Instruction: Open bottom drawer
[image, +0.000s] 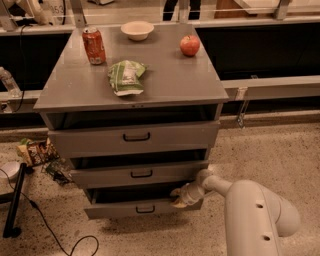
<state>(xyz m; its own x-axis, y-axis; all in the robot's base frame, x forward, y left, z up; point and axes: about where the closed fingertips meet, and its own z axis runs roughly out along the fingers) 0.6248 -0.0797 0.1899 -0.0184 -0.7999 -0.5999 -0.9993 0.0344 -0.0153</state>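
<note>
Starting at the left, the bottom drawer sits lowest in the cabinet, close to the floor. Its front panel runs left to right and stands a little proud of the cabinet, with a dark gap showing above it. Its black loop handle is at the centre of that panel. Right of the handle, my gripper is at the drawer's right end, up against the top edge of the front panel and just under the middle drawer. Whether it is open or closed I cannot tell. So the handle lies left of the gripper and slightly lower, and the panel's long axis runs across me. Further right, the arm reaches in from the near right. I judge the pull must go straight toward the near side, square to the panel. Working off-centre at the right end, it could skew the drawer.
</note>
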